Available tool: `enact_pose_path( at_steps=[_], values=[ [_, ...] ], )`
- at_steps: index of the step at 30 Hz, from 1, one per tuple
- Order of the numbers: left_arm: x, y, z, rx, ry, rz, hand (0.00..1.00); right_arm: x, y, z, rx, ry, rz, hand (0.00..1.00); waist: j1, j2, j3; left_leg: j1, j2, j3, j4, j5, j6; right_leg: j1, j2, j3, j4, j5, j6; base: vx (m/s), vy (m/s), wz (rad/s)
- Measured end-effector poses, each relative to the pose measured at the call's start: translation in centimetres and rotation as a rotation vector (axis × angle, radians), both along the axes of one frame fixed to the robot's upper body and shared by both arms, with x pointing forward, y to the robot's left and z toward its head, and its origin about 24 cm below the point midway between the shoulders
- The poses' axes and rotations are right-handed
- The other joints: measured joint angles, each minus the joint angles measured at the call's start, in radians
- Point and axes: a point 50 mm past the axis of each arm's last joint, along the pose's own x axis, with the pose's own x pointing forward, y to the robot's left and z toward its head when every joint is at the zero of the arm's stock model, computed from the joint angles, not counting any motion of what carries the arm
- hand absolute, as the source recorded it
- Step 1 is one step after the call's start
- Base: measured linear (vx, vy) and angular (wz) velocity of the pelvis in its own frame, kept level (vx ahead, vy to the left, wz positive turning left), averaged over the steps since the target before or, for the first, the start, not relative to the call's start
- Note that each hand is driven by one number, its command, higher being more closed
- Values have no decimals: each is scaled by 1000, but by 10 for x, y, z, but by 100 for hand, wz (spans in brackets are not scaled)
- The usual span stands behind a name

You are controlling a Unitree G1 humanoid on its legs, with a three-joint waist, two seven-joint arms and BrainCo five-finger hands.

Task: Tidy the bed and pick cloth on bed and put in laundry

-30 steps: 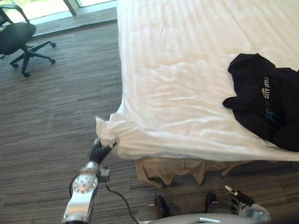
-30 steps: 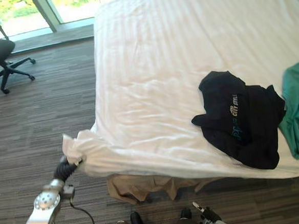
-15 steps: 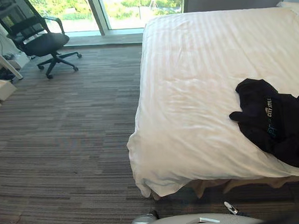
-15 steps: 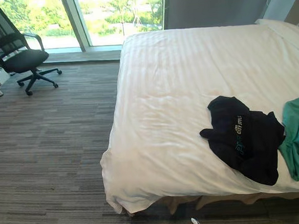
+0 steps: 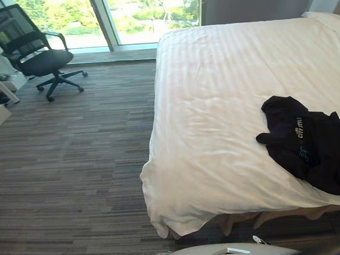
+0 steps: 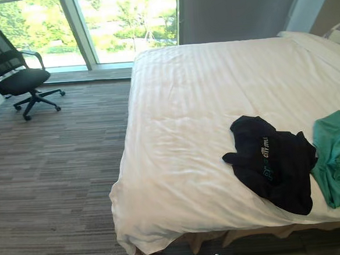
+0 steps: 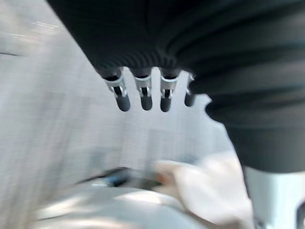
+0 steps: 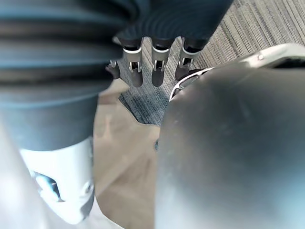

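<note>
Bed (image 5: 215, 101) looks tidy; clothes next
Left hand (image 7: 144, 95) and right hand (image 8: 158, 71) hang loose, empty; black cloth (image 5: 308, 147) lies on the bed.

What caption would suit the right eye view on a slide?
White bed with a black garment beside a green cloth, office chair by window.

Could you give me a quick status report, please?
Left robot hand and right robot hand open, empty. Black cloth and green cloth lying on the bed. Nothing blocking them.
</note>
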Motion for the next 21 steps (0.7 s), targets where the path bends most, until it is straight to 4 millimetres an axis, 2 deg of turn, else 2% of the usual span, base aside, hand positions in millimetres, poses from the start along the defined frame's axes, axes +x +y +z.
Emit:
enact_pose_path(
  at_steps=[2, 8, 12, 18, 21],
  values=[
    [12, -5, 2, -4, -44, -44, 0, 1, 0, 0, -1, 9, -8, 0, -3, -6, 0, 13, 1, 21, 1, -2, -4, 0, 6, 12, -1, 0, -1, 134, -22, -22],
    [13, -11, 0, -22, -21, -81, 0, 1, -1, -1, 9, 28, -89, 0, -4, 4, 3, 32, 9, 28, 7, -2, -4, 7, 17, 20, -1, 1, -5, 90, -56, -9],
    [2, -12, -3, -56, 34, -24, 0, 3, 2, -1, 24, 32, -324, 0, -1, 8, 7, 50, 23, 55, 7, -3, -5, 9, 21, 44, 3, 11, -19, 6, -68, -16],
    [-4, -14, -5, -63, 62, 2, 0, 1, 2, -1, -22, 53, -562, 0, -4, 4, 11, 67, 24, 83, 7, -15, -15, -1, 21, 54, 12, 12, -20, -86, -57, -21],
    [-4, -15, -5, -51, 65, 19, 0, 0, -6, 2, -98, 36, -641, 0, -2, 10, 25, 71, 24, 104, 6, -26, -12, -11, 22, 76, 12, 13, -18, -159, -54, -22]
  ],
)
